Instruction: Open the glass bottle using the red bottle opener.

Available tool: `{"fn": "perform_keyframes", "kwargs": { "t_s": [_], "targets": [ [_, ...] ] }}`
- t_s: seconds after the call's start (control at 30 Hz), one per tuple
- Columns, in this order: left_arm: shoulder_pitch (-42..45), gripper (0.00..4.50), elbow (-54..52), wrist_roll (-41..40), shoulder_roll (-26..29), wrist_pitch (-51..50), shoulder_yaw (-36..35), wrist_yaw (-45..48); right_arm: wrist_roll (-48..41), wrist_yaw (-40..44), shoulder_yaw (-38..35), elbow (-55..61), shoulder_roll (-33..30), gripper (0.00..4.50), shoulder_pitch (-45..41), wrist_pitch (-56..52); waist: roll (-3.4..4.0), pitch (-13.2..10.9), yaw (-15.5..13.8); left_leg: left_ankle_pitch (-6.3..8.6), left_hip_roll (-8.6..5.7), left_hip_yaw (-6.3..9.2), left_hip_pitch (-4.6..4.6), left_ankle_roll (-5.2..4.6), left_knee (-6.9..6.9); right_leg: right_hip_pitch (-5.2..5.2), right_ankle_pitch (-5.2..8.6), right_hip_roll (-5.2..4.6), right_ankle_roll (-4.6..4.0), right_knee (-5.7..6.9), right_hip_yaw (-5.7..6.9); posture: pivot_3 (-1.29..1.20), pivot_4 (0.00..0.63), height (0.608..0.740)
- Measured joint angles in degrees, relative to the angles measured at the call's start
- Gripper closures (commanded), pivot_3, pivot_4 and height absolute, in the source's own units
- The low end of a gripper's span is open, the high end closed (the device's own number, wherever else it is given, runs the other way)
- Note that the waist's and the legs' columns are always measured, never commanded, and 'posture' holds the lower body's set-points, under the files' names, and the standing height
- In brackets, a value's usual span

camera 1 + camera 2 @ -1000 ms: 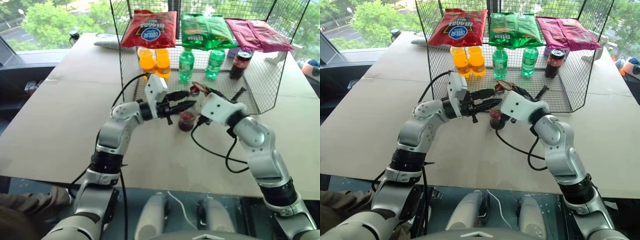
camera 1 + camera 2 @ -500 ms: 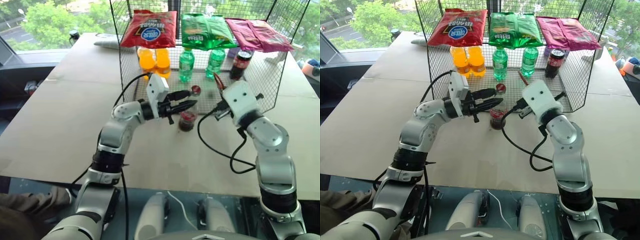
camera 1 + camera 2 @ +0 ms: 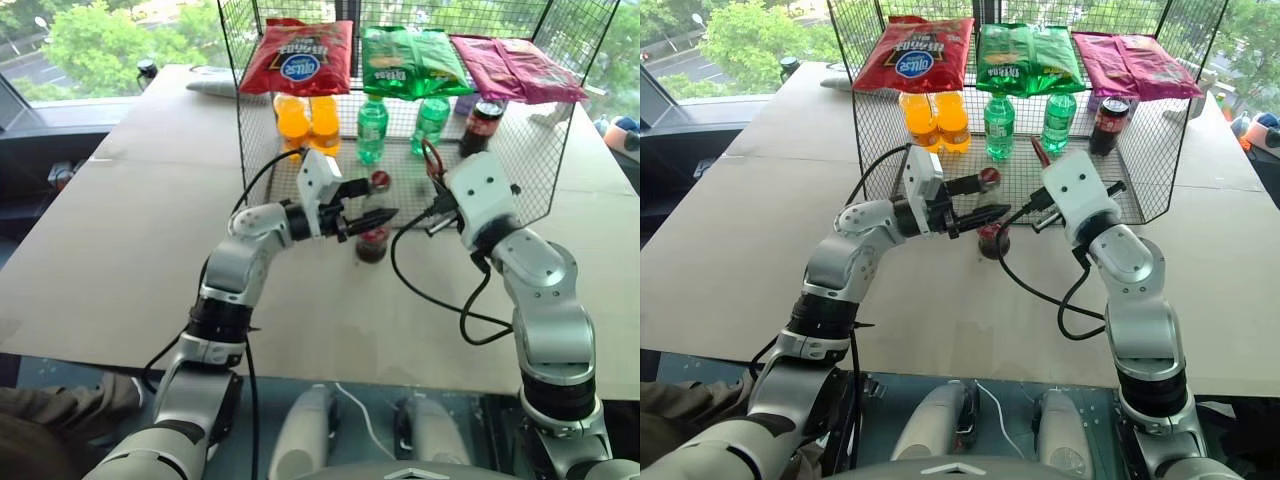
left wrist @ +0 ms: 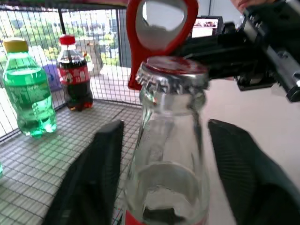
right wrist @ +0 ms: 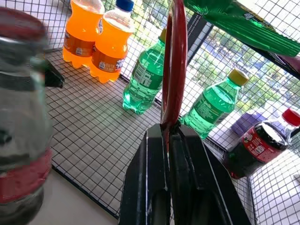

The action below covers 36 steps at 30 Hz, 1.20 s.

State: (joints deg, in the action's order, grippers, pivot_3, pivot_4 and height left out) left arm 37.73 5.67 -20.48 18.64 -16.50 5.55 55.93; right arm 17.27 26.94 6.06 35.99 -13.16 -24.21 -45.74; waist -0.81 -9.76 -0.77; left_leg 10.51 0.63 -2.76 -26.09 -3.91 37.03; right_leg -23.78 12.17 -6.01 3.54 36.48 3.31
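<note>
Wire mesh rack [image 3: 520, 190] stands at far-centre of the tan table [image 3: 120, 230]. On its top shelf, L to R: red chip bag [image 3: 298, 57], green chip bag [image 3: 412, 62], magenta bag [image 3: 515, 68]. Below on mesh floor: two orange soda bottles [image 3: 308, 118] at left, touching; two green plastic bottles [image 3: 372, 128] mid; dark plastic cola bottle w/ red cap [image 3: 482, 127] at right. Trees [image 3: 100, 40] beyond the windows, far left.
</note>
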Motion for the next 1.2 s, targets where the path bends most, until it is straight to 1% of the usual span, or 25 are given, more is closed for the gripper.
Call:
{"fn": "perform_keyframes", "kwargs": {
  "t_s": [0.03, 0.43, 0.5, 0.6, 0.77, 0.87, 0.9, 0.93, 0.97, 1.0, 1.07, 1.13, 1.2],
  "targets": [
    [0.0, 0.07, 0.1, 0.0, 0.0, -0.1, 0.0, -0.2, -0.4, -0.1, 0.3, 0.0, 0.0, 4.5, 0.0, -0.2, 0.0, 0.0, 0.0, 0.0, 0.0, 0.0, -0.05, 0.0, 0.0, -0.01, -0.03, 0.0, -0.05, -0.01, 0.0, 0.0, 0.15, 0.74],
    [0.0, 0.07, 0.0, 0.0, 0.2, -0.6, -0.1, -0.3, -4.5, -1.8, 0.5, 0.2, 0.1, 4.5, -0.7, -1.8, 0.01, 0.0, 0.1, -0.01, -0.01, -0.01, -0.07, -0.01, -0.07, -0.01, -0.03, 0.02, -0.03, -0.08, 0.0, 0.0, 0.15, 0.74],
    [0.0, 0.07, -0.7, -0.6, 0.8, -1.4, -0.5, 0.0, -7.0, -2.0, -1.8, 1.0, 1.6, 4.5, -2.1, -3.9, 0.01, 0.0, 0.1, -0.01, 0.0, 0.0, -0.07, 0.0, -0.08, -0.01, -0.05, 0.03, -0.01, -0.07, 0.01, 0.0, 0.15, 0.74],
    [0.0, 0.07, -2.0, -2.4, 2.4, -3.1, -1.6, 0.6, -12.2, -1.6, -7.7, 3.0, 3.9, 4.5, -4.2, -8.1, 0.02, 0.0, 0.1, -0.01, 0.0, 0.02, -0.07, 0.0, -0.11, -0.01, -0.08, 0.03, 0.03, -0.08, 0.01, 0.0, 0.15, 0.74],
    [0.4, 0.07, -5.1, -6.5, 4.7, -7.2, -4.4, 0.7, -23.2, -0.4, -22.1, 6.6, 6.1, 4.5, -9.7, -18.8, 0.09, -0.1, 0.0, -0.01, 0.0, 0.04, -0.09, -0.01, -0.13, 0.0, -0.09, 0.02, 0.03, -0.13, 0.03, 0.0, 0.15, 0.74],
    [2.1, 0.07, -7.4, -8.5, 5.4, -9.7, -5.7, -0.5, -30.7, 1.4, -31.5, 9.5, 6.9, 4.5, -12.8, -31.1, 0.13, -0.1, 0.0, -0.01, 0.0, 0.06, -0.1, -0.01, -0.18, -0.01, -0.1, 0.02, 0.03, -0.14, 0.04, 0.0, 0.15, 0.74],
    [2.6, 0.07, -7.8, -8.9, 5.5, -10.0, -5.9, -0.7, -31.5, 1.5, -32.5, 10.0, 6.9, 4.5, -13.1, -32.7, 0.13, -0.1, 0.0, -0.01, 0.0, 0.06, -0.09, -0.01, -0.19, -0.01, -0.1, 0.02, 0.03, -0.15, 0.04, 0.0, 0.15, 0.74],
    [3.1, 0.07, -8.8, -9.4, 5.6, -10.8, -6.4, -1.3, -33.3, 2.0, -35.1, 11.1, 7.5, 4.5, -14.0, -36.7, 0.16, -0.1, 0.1, -0.01, 0.0, 0.04, -0.09, -0.01, -0.21, -0.01, -0.09, 0.02, 0.02, -0.15, 0.04, 0.0, 0.15, 0.74],
    [3.8, 0.07, -9.8, -10.5, 5.7, -12.0, -6.9, -2.0, -35.5, 3.0, -38.9, 12.8, 9.4, 4.5, -15.6, -41.2, 0.2, -0.1, 0.1, -0.01, 0.0, 0.05, -0.1, -0.01, -0.24, -0.03, -0.1, 0.02, 0.03, -0.16, 0.04, 0.0, 0.15, 0.74],
    [4.2, 0.07, -10.3, -11.0, 5.7, -12.6, -7.2, -2.4, -36.6, 3.5, -40.4, 13.8, 9.9, 4.5, -16.0, -42.8, 0.21, -0.1, 0.1, -0.01, 0.0, 0.05, -0.08, -0.01, -0.26, -0.02, -0.14, 0.03, 0.1, -0.15, 0.04, 0.0, 0.15, 0.74],
    [5.8, 0.07, -12.0, -14.1, 5.7, -15.9, -8.0, -3.3, -41.8, 5.2, -44.5, 16.3, 12.6, 4.5, -16.1, -45.9, 0.22, -0.1, 0.1, -0.01, 0.0, 0.07, -0.08, -0.01, -0.29, -0.02, -0.17, 0.05, 0.16, -0.15, 0.04, 0.0, 0.15, 0.74],
    [7.5, 0.07, -12.6, -18.8, 5.7, -20.9, -9.1, -3.8, -47.4, 5.9, -46.8, 17.4, 14.6, 4.5, -15.7, -46.4, 0.24, -0.2, 0.2, -0.01, -0.02, 0.06, -0.08, -0.01, -0.31, -0.01, -0.17, 0.05, 0.18, -0.16, 0.03, 0.0, 0.15, 0.74],
    [8.7, 0.07, -12.9, -23.0, 5.8, -25.3, -10.0, -3.9, -52.9, 5.9, -48.9, 17.5, 15.1, 4.5, -15.7, -46.4, 0.25, -0.2, 0.3, -0.01, -0.04, 0.06, -0.07, -0.02, -0.31, 0.01, -0.17, 0.05, 0.19, -0.19, 0.02, 0.0, 0.15, 0.74]
  ]
}}
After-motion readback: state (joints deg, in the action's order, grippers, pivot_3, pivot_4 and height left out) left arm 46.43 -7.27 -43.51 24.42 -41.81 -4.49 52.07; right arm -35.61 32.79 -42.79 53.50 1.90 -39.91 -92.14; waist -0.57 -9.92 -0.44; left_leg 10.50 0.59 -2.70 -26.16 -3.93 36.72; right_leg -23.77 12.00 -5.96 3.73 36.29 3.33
